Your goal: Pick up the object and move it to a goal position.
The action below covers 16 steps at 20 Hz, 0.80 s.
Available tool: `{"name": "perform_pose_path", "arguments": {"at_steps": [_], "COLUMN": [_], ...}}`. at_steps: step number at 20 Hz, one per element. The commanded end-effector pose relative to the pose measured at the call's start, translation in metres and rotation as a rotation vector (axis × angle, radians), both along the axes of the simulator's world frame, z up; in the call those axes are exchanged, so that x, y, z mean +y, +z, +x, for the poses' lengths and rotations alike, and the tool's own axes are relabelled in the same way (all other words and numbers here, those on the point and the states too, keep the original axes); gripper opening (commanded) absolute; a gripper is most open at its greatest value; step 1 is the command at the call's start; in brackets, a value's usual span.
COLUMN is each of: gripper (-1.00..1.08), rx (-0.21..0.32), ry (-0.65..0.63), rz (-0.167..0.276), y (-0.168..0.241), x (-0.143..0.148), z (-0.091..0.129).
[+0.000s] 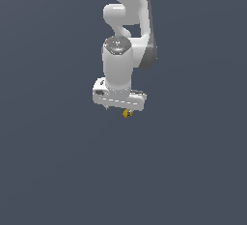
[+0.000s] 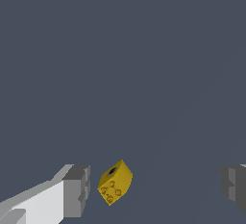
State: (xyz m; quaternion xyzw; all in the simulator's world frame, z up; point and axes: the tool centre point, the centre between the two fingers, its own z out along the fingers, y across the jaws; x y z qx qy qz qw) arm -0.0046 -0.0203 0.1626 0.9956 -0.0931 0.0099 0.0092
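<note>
Gaping gripper (image 2: 156, 189) straddles yellow object (image 2: 115, 182) — fingers (image 2: 77, 190) apart.

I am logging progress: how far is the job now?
Done: the gripper is positioned around the yellow block, jaws either side. In hand: jaws open, a gap shows beside the block, so no grip yet. Left: close, lift, carry to the goal, which no view shows.

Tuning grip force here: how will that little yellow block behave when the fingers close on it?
The yellow block looks rigid, with flat faces, so it probably won't squash or roll. It sits tilted between the open fingers, nearer one, so it may twist as they close. Being tiny beside the gripper, it is likely light and easily knocked.
</note>
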Motion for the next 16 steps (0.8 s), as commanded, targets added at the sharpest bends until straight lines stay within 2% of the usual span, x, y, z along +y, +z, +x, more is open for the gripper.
{"name": "perform_pose_path", "arguments": {"at_steps": [1,16], "gripper": [1.0,1.0], "rx": [0.001,0.006], "ry": [-0.053,-0.442], "rz": [0.004,0.025], "y": [-0.006,-0.047], "x": [0.004,0.026], "z": [-0.004,-0.033]}}
